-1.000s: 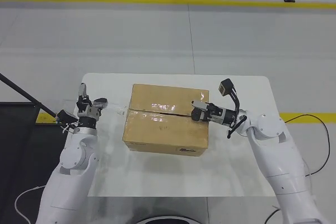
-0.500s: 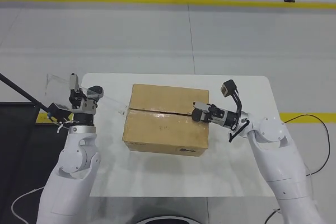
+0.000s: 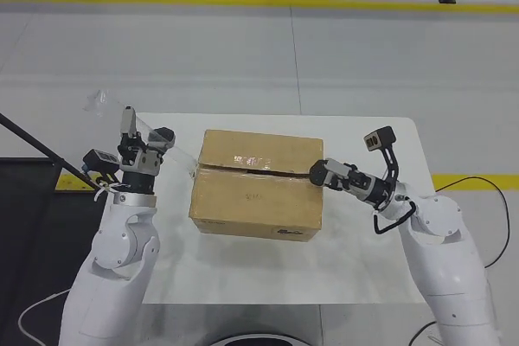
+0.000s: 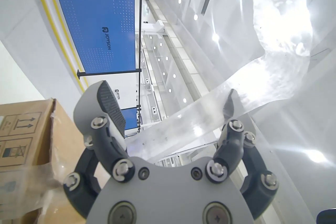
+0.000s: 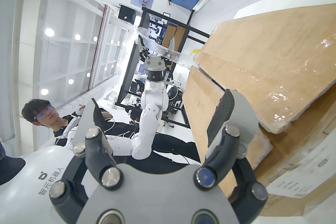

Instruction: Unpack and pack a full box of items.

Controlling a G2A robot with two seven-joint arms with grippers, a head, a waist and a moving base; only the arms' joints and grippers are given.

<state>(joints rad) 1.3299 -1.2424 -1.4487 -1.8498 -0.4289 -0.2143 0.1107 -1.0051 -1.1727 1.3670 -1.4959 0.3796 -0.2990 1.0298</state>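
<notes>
A closed brown cardboard box point(image 3: 255, 186) sits mid-table, its centre seam bare. Off the box's left end, my left gripper point(image 3: 143, 137) is raised with its fingers open. A clear tape strip point(image 3: 180, 156) runs from the box's left edge across those fingers and trails off up-left. In the left wrist view the tape point(image 4: 262, 78) drapes over one fingertip point(image 4: 229, 105) of the left gripper point(image 4: 168, 107), beside the box point(image 4: 26, 135). My right gripper point(image 3: 318, 173) is open at the right end of the seam. In its own view the right gripper point(image 5: 160, 114) has one finger in front of the box point(image 5: 262, 64).
The white table point(image 3: 355, 259) has free surface in front of and to the right of the box. A black pole point(image 3: 26, 138) slants in at the left, above a dark floor mat point(image 3: 17, 225).
My left gripper rose and pulled the clear tape off the box seam; the strip now trails up-left. My right gripper drew back to the right, off the box top to its edge.
</notes>
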